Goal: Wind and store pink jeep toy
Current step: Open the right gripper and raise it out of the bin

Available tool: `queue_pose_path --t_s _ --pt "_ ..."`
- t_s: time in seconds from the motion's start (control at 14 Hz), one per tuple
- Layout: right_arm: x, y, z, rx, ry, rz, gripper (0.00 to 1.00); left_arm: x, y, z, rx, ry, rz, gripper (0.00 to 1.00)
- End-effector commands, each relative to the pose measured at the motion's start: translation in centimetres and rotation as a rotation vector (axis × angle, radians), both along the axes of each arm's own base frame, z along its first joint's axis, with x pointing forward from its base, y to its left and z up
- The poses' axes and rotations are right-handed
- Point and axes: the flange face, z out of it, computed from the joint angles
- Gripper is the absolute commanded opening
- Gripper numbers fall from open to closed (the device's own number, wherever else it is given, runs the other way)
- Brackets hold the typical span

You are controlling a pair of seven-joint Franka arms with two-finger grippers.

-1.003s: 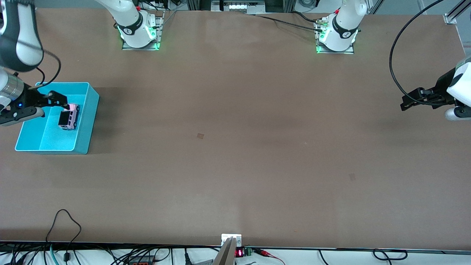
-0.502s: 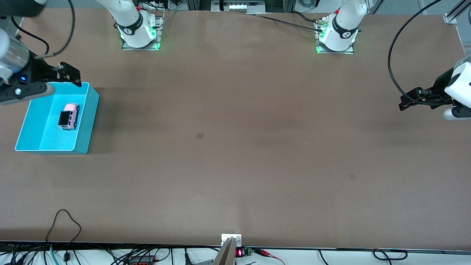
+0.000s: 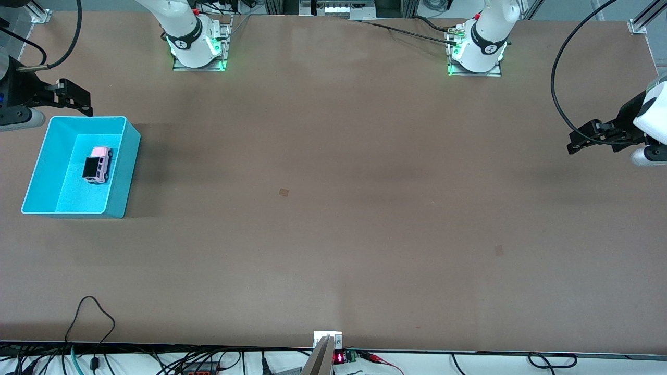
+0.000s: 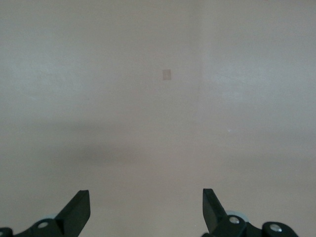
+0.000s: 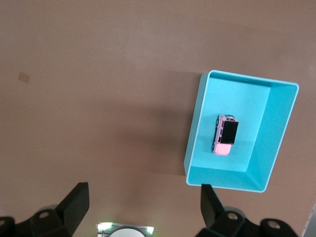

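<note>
Already stored, by the look of it: pink jeep toy [image 3: 97, 165] sits on its wheels on the floor of the cyan bin [image 3: 118, 203], roughly mid-bin, apart from all four walls. Its long axis runs along the bin's longer side, black roof end nearer the front camera, pale-pink nose pointing toward the robots' bases. Right wrist view confirms it: jeep [image 5: 226, 135] lies flat and alone inside the bin [image 5: 195, 127], nothing else in there.

Right gripper [image 3: 73, 99] is the near one. It hovers over bare counter [image 3: 333, 208] just off the bin's wall on the robots' side, so the jeep lies below it and a bit toward the front camera. Jaws are wide and hold nothing; both fingers show spread in its wrist view [image 5: 143, 207].

Left gripper [image 3: 586, 140] waits at the left arm's end of the counter, well apart from bin and toy, jaws wide and empty too [image 4: 145, 212]; its camera sees only bare counter.

Nothing stands between the right jaws and the toy except the bin wall. My read: wind and store steps look done, only a retreat remains. If a re-grasp were needed, go across the short axis, straight down to clear the rim.
</note>
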Motion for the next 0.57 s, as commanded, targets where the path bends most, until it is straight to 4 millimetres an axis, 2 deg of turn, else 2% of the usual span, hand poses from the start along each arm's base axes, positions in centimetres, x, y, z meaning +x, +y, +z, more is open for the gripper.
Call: queue_pose_path --t_s 0.0,0.5 --pt "-0.18 0.02 0.50 -0.015 -0.002 -0.040 1.00 -0.62 -0.12 0.55 -0.022 -0.009 -0.014 1.00" --pt "0.01 -0.97 0.67 -0.008 -0.017 0.006 1.00 -0.75 0.15 0.46 -0.021 0.002 -0.005 1.00"
